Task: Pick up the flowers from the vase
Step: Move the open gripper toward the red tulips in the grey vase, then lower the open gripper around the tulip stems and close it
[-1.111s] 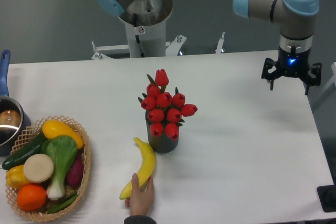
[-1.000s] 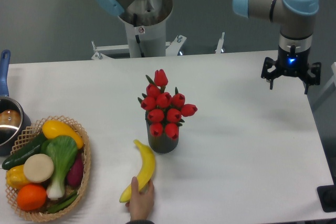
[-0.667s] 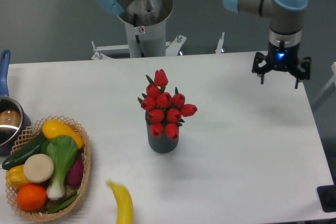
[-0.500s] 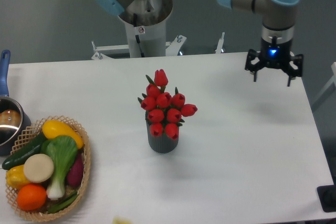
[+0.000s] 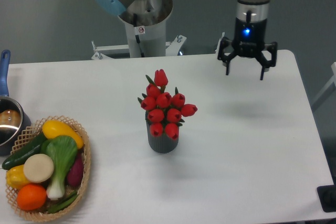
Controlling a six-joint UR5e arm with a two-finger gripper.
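A robotics lab: a pedestal-mounted arm (image 5: 137, 11) over a white table (image 5: 252, 145).

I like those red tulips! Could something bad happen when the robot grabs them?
Maybe. The tulips sit snugly in a small ribbed vase, so pulling them might lift or tip it. The open gripper is far off to the side; closing on the buds rather than the stems might squash them.
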